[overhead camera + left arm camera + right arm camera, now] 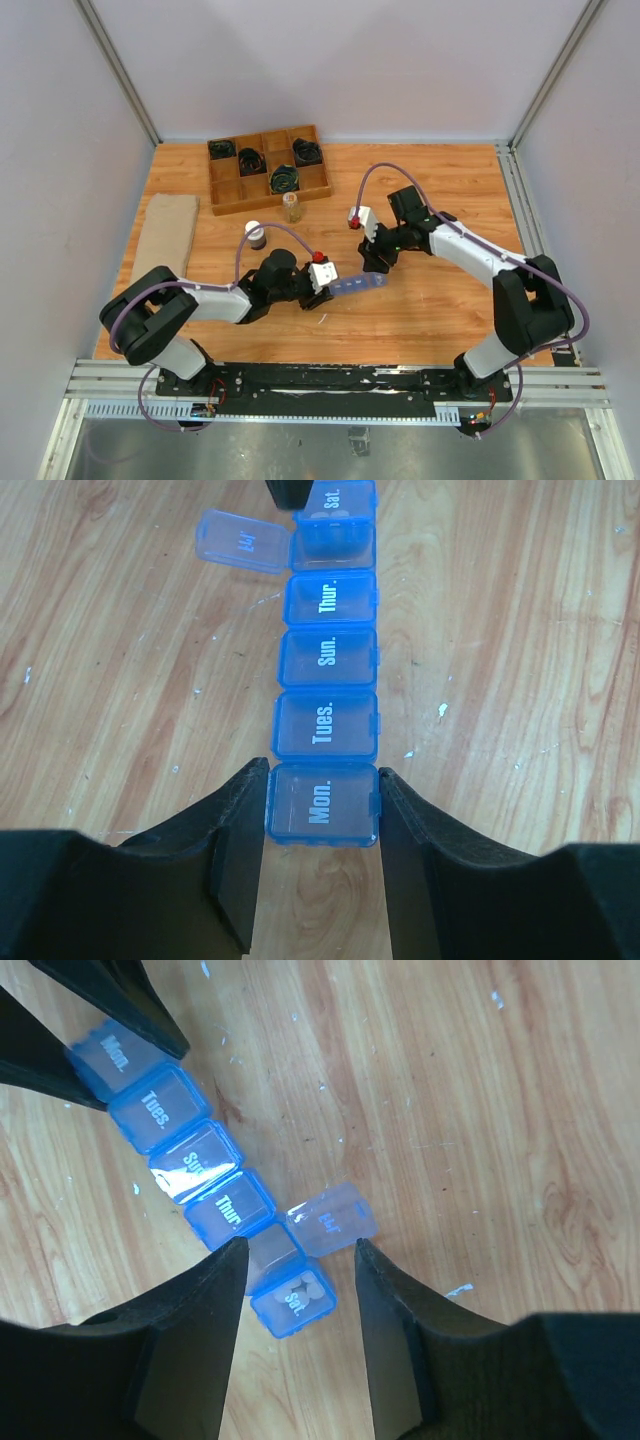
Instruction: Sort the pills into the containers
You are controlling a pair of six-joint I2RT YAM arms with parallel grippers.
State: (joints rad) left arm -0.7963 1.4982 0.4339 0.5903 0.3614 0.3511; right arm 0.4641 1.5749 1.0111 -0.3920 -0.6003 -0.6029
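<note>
Pale walls enclose a wooden table (pixel 440 305), where a long translucent blue plastic pill-organizer strip (pixel 357 285) lies at the centre, between the arms. A small clear vial of amber pills (pixel 291 207) stands farther back, by a wooden grid tray (pixel 268 168). In the left wrist view, the left gripper (pixel 322 772) is clamped on the strip's "Mon." end. In the right wrist view, the right gripper (pixel 300 1247) stands partly open, jaws wider than the strip, straddling the "Sat." compartment (pixel 292 1305) beside a flipped-open lid (pixel 332 1220). Pale tablets (pixel 305 1288) show inside.

Left wrist view: the top edge crops the pill organizer (pixel 328 660) at its Sat. compartment (pixel 335 525). Right wrist view: left gripper fingers (pixel 120 990) cover part of the Mon. compartment (pixel 108 1058). Open lid (pixel 332 1220) lettering mirrored, reads "Fri.". Pills (pixel 305 1290) blurred, count indeterminate.
</note>
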